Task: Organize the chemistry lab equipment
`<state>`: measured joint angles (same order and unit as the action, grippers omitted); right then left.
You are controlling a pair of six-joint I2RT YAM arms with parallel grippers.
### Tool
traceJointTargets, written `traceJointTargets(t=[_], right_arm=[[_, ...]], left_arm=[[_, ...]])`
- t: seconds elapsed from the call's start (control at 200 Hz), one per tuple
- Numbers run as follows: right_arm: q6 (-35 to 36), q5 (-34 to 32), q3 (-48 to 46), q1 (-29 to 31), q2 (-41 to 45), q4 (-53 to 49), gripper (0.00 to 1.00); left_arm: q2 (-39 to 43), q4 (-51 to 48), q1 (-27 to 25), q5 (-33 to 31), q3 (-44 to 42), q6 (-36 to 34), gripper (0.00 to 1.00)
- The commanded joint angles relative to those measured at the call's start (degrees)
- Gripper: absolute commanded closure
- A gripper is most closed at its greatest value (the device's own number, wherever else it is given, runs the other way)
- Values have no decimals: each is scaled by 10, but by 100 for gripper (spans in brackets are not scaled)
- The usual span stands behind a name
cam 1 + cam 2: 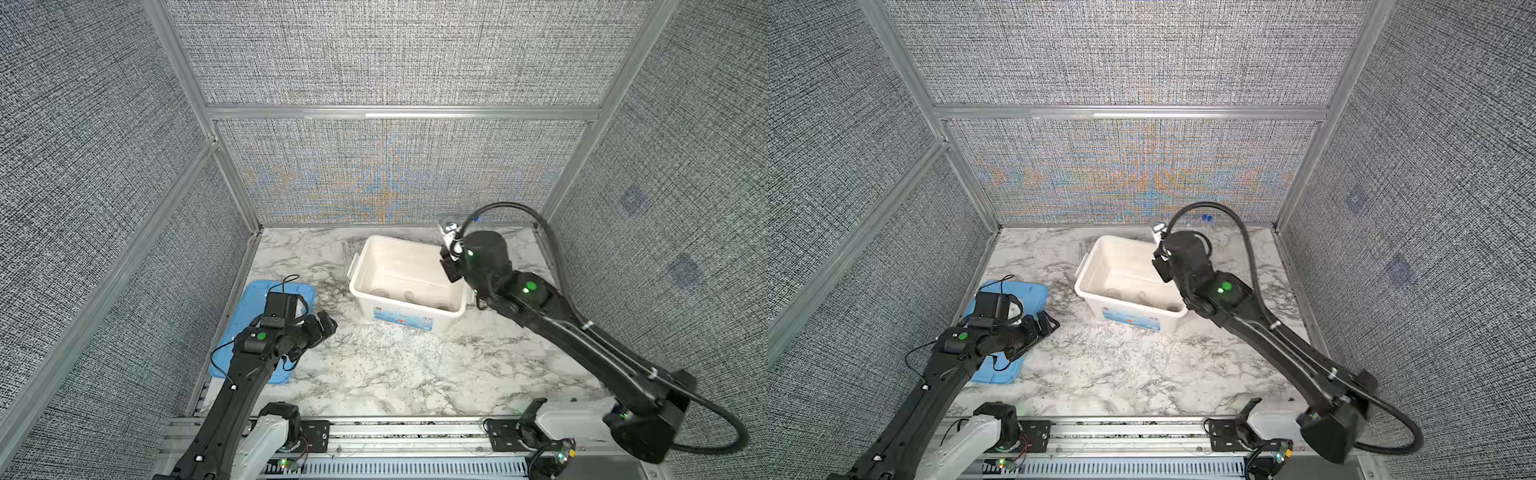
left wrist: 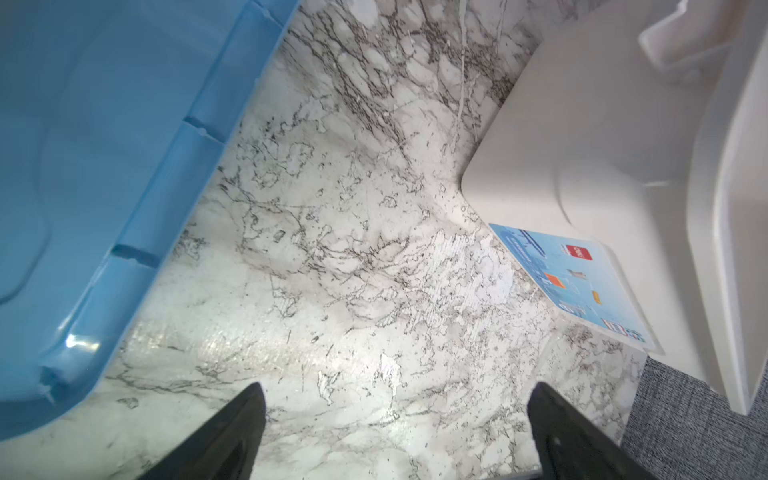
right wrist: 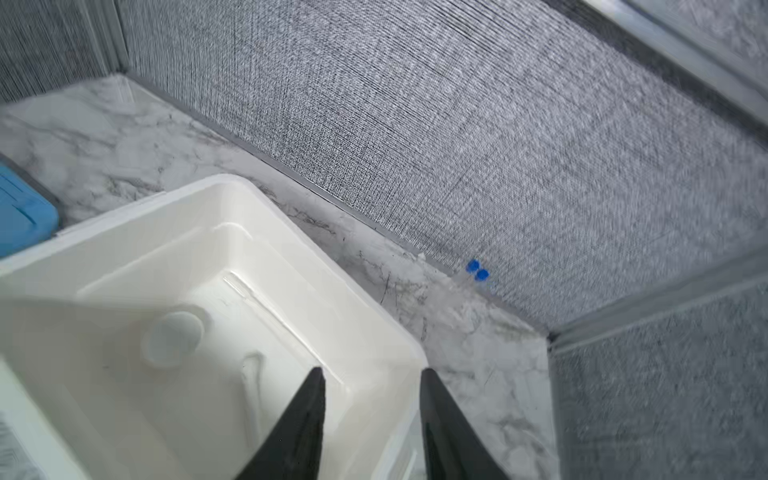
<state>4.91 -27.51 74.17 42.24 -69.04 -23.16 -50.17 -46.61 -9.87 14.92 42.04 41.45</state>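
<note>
Up front in both top views, a broad stretch of bare marble desk (image 1: 374, 365) lies open between the two arms, so there's plenty of room there. Lower left, the left gripper (image 2: 397, 390) hangs over the desk just beside the right edge of the flat blue lid (image 1: 245, 311). Its jaws are spread as wide as they go and grip nothing. In the centre of the frame sits the white tub (image 1: 354, 286), well apart from the lid, its labelled wall facing us. The right gripper (image 3: 371, 372) hovers over the tub's right rim, jaws partway apart, nothing between them. Down inside the tub there's a small round white dish (image 3: 174, 338) on the floor and a slim white piece (image 3: 251, 374) beside it, too blurred to name. Furthest back, two blue-capped tubes (image 3: 477, 270) stand upright side by side against the grey woven back wall (image 1: 395, 166).
</note>
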Motion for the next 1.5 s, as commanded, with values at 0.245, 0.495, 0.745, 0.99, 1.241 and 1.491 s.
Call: traceJointTargets(t=[0.245,0.495,0.745,0.99,1.241,1.491], right_arm=[[-374,94,-195,131,137,-245,58],[-453,157,-353,195,77,-151,53],[-405,188,-410,186,12,-25,48],[-394,172,-396,171,-56,-7,49],[-388,187,-393,153,-90,9,55],[-381,221,-395,151,-100,8,79]], left_arm=[[8,68,1,-84,-34,48,1],[-3,90,1,-68,-57,62,1],[-8,90,1,-51,-67,57,1],[-2,99,1,-36,-84,62,1],[-11,103,1,-30,-79,62,1],[-24,101,1,-17,-75,64,1]])
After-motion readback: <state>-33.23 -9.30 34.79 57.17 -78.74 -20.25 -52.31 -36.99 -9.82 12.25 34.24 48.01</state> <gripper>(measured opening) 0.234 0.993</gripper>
